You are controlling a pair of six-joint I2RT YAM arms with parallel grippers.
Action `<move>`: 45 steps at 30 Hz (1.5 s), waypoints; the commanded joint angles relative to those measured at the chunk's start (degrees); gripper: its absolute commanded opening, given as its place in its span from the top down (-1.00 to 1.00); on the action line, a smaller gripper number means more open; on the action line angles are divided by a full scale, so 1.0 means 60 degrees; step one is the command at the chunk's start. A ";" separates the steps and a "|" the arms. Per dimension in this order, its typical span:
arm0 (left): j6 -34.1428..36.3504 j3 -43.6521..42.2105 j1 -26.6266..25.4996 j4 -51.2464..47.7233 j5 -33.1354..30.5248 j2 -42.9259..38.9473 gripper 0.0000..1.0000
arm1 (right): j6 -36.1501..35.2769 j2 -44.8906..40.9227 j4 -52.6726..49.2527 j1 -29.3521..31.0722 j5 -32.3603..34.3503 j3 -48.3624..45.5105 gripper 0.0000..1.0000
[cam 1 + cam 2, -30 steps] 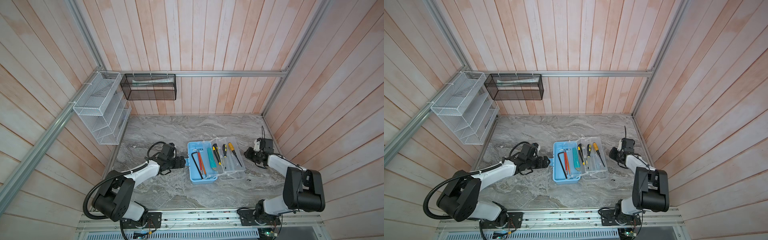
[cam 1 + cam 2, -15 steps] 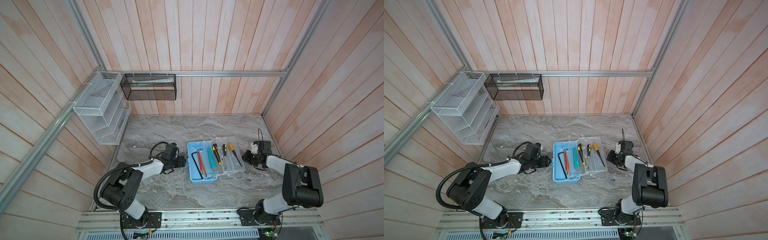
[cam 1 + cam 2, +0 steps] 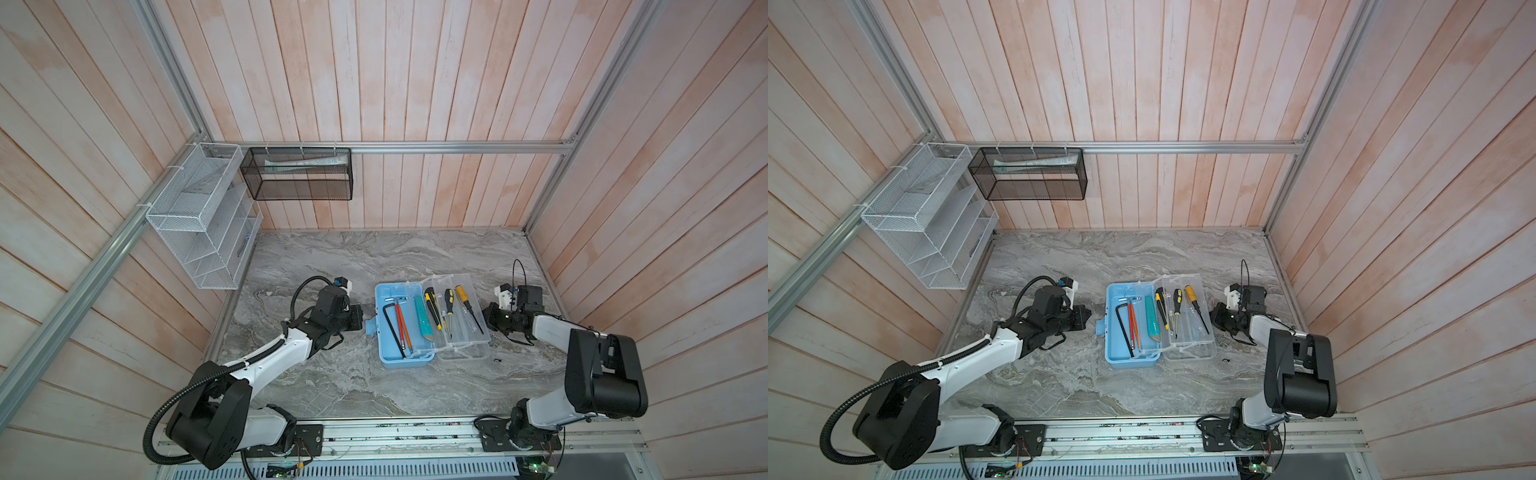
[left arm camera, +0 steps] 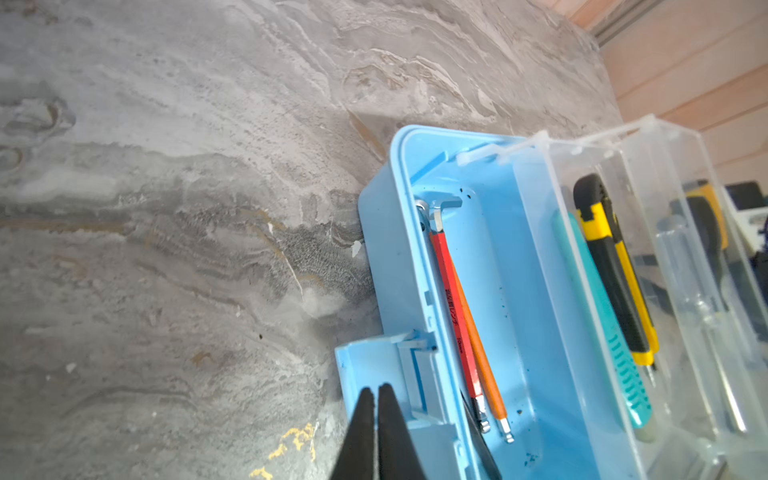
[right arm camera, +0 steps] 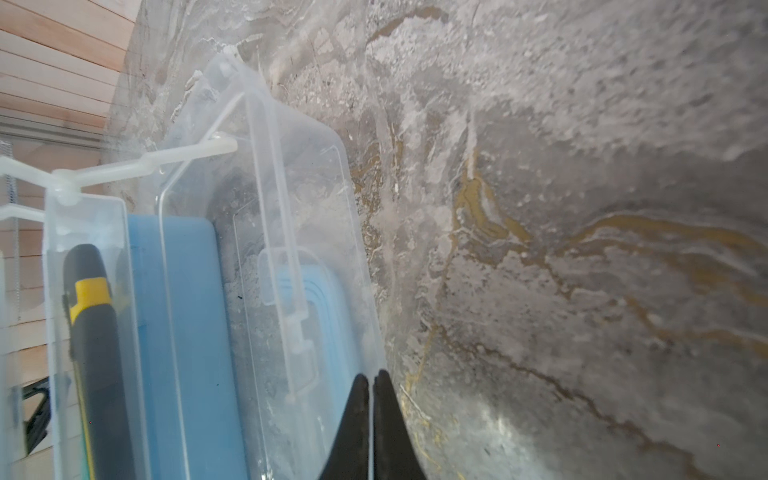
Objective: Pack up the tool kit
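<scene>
The tool kit's light blue box [image 3: 407, 363] lies open mid-table, with black, red and orange hex keys [image 3: 400, 324] in it. The clear tray [image 3: 461, 345] beside it holds a teal utility knife, a yellow-black knife [image 3: 432, 311] and screwdrivers [image 3: 463, 297]. My left gripper [image 3: 358, 322] is shut and empty. In the left wrist view its tips [image 4: 376, 395] lie over the box's blue latch [image 4: 374, 361]. My right gripper [image 3: 487, 318] is also shut, its tips [image 5: 372, 378] against the clear lid's rim [image 5: 299, 208]. Nothing shows between them.
A white wire rack [image 3: 199, 216] and a black mesh basket [image 3: 299, 174] hang on the back-left walls. Wooden walls close in both sides. A small black bit [image 3: 496, 360] lies on the marble next to the tray's front right corner.
The left gripper has gone from wide open to shut beside the latch, and its arm's elbow has swung. The right gripper has closed the last bit and edged toward the lid.
</scene>
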 commanded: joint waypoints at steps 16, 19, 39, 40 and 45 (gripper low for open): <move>0.0240 -0.0063 -0.0309 0.1510 0.1688 0.1219 1.00 | 0.0993 -0.1126 0.0973 0.0040 -0.2417 -0.0511 0.92; 0.0250 -0.0129 -0.0316 0.1667 0.1773 0.1208 1.00 | 0.1206 -0.1569 0.0960 0.0040 -0.2610 -0.0476 0.93; 0.0372 -0.0337 -0.0302 0.1397 0.1173 0.1070 1.00 | -0.0038 -0.1178 -0.1227 0.0011 0.1518 -0.0050 0.95; 0.0374 -0.0339 -0.0301 0.1405 0.1219 0.1109 1.00 | -0.0077 -0.0948 -0.1143 0.0010 0.1256 -0.0084 0.97; 0.0393 -0.0373 -0.0316 0.1565 0.1430 0.1178 1.00 | -0.0165 -0.0582 -0.0837 0.0010 0.0434 -0.0250 1.00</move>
